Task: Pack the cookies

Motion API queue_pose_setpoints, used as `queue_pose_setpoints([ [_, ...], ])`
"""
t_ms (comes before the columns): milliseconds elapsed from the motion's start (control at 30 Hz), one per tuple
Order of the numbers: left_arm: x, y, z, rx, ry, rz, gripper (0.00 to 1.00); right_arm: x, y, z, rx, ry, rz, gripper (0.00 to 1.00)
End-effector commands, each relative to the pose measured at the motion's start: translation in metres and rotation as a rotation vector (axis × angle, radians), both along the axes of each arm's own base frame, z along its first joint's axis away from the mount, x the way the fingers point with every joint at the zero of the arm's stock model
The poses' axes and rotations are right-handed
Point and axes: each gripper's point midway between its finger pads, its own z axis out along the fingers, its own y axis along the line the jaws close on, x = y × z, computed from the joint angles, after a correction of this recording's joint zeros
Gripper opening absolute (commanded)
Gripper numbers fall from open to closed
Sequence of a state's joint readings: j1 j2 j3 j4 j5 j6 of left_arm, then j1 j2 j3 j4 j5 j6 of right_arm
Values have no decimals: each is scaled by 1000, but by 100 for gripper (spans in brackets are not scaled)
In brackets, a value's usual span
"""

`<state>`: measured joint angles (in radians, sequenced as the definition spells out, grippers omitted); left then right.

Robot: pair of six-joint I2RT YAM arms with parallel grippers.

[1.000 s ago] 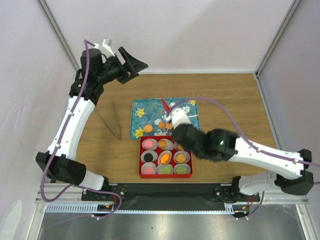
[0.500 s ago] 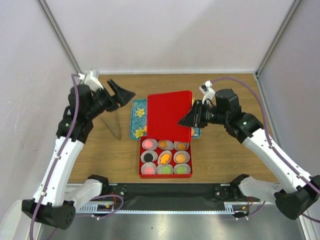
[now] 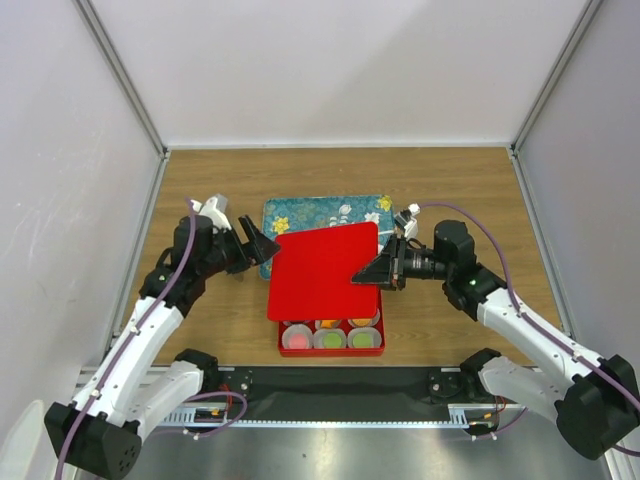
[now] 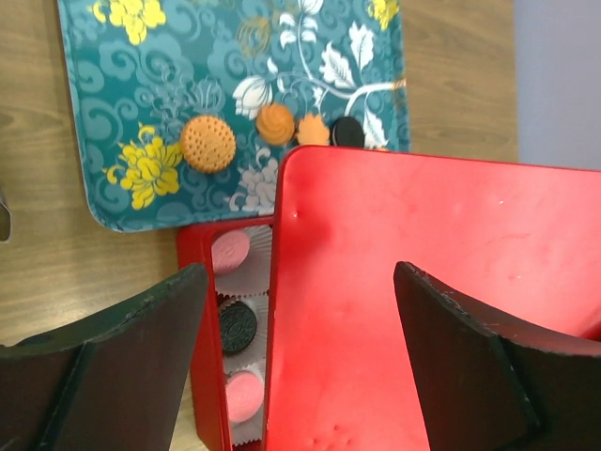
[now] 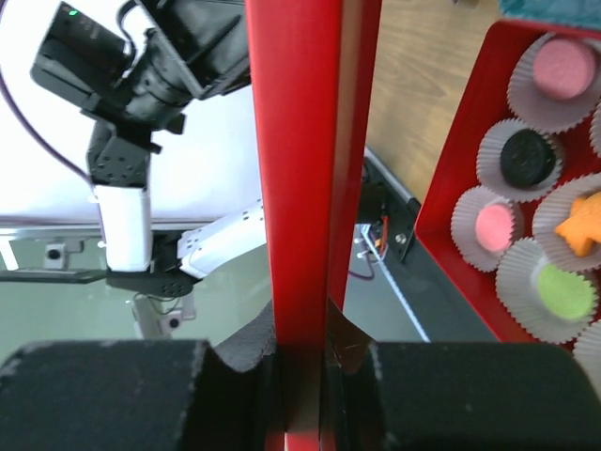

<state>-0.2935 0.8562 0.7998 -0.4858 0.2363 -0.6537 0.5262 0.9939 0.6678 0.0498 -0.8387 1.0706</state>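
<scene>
Cookies (image 5: 562, 67) sit in white paper cups (image 5: 519, 266) inside the red box (image 5: 439, 188); a few more lie on the teal tray (image 4: 113, 85) behind it. The right end effector (image 3: 375, 272) is clenched on the red lid (image 3: 322, 272), which hides most of the box from above. The left end effector (image 3: 264, 244) is released, jaws spread at the lid's left edge above the tabletop (image 3: 450, 190).

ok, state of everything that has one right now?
red box: not closed, near row showing.
red lid: held over the box, not seated.
right gripper: shut on red lid.
left gripper: open, empty.
cookies: four showing on teal tray, others in paper cups.
</scene>
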Motion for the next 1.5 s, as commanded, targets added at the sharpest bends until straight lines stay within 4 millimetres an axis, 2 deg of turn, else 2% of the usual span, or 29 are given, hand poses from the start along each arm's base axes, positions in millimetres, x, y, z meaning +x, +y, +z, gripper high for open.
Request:
queue_pose_setpoints([
  [0, 2, -3, 2, 5, -56, -6, 86, -10, 0, 26, 113, -63, 45, 0],
  [167, -5, -8, -14, 7, -32, -22, 87, -14, 0, 5, 112, -35, 55, 0],
  [533, -11, -18, -40, 17, 9, -53, 87, -18, 3, -27, 95, 6, 66, 0],
  [1033, -15, -22, -68, 31, 57, -69, 87, -22, 3, -55, 71, 44, 80, 0],
  [1467, -16, -28, -79, 51, 83, -92, 87, -18, 2, -74, 51, 65, 78, 0],
])
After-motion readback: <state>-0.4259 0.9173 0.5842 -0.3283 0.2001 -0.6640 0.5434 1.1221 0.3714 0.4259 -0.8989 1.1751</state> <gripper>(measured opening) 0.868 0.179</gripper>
